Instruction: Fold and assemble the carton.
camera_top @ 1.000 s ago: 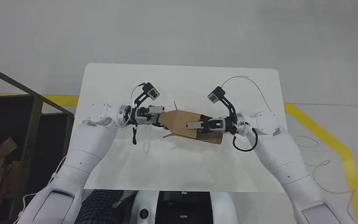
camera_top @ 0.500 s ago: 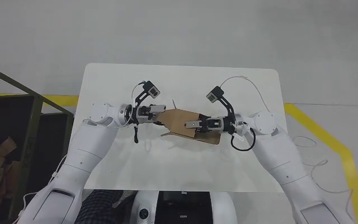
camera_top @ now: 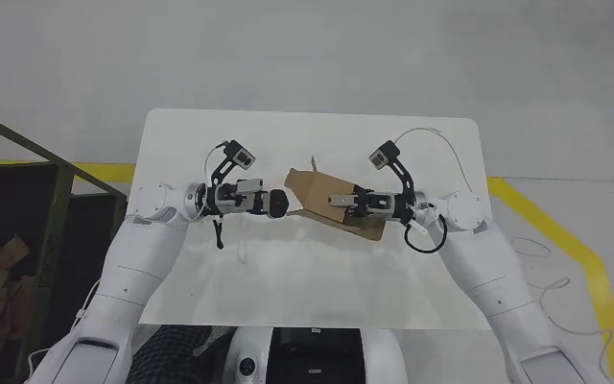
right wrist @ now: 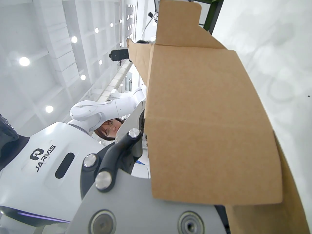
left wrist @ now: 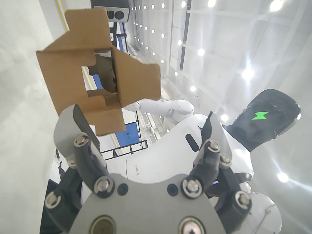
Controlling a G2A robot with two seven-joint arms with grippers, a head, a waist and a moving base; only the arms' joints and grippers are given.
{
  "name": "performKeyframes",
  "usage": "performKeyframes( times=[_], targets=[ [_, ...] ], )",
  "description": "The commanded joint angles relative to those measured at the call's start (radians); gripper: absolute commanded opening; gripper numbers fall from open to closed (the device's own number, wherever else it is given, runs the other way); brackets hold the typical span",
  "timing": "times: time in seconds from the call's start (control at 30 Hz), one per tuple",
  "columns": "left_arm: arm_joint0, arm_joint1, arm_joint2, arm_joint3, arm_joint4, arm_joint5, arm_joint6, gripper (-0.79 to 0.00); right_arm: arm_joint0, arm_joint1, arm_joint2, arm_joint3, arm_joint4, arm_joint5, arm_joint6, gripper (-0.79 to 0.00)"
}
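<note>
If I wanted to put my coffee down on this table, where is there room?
The far strip of the table, behind both arms, is bare, except a white cable near its right corner. The near strip by the robot is bare too. The middle is crowded: the right gripper holds the carton, the open left gripper beside it.

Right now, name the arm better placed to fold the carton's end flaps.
Left. The left claw is open and empty, facing the carton and its loose end flaps; the right claw is busy holding the carton.
</note>
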Motion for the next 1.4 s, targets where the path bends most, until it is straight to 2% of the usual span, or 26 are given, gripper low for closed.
performKeyframes(
  times=[0.0, 0.3, 0.6, 0.93, 1.37],
  targets=[
    [0.011, 0.002, -0.008, -0.009, 0.002, 0.003, 0.003, 0.0, -0.004, 0.0, 0.007, 0.005, 0.004, 0.002, -0.021, -0.785],
    [0.025, 0.002, 0.002, -0.021, -0.001, 0.006, -0.011, 0.0, -0.023, 0.004, 0.03, 0.0, -0.018, 0.007, -0.102, -0.785],
    [-0.002, -0.012, 0.053, 0.003, -0.02, -0.012, 0.003, 0.0, -0.031, 0.001, 0.006, -0.046, -0.073, 0.023, -0.134, -0.785],
    [-0.043, -0.016, 0.056, 0.037, -0.012, -0.024, 0.02, 0.0, -0.023, -0.004, -0.019, -0.055, -0.07, 0.028, -0.099, -0.785],
    [-0.039, -0.016, 0.048, 0.04, -0.021, -0.029, 0.012, 0.0, -0.007, -0.009, -0.046, -0.043, -0.074, 0.031, -0.07, -0.785]
  ],
)
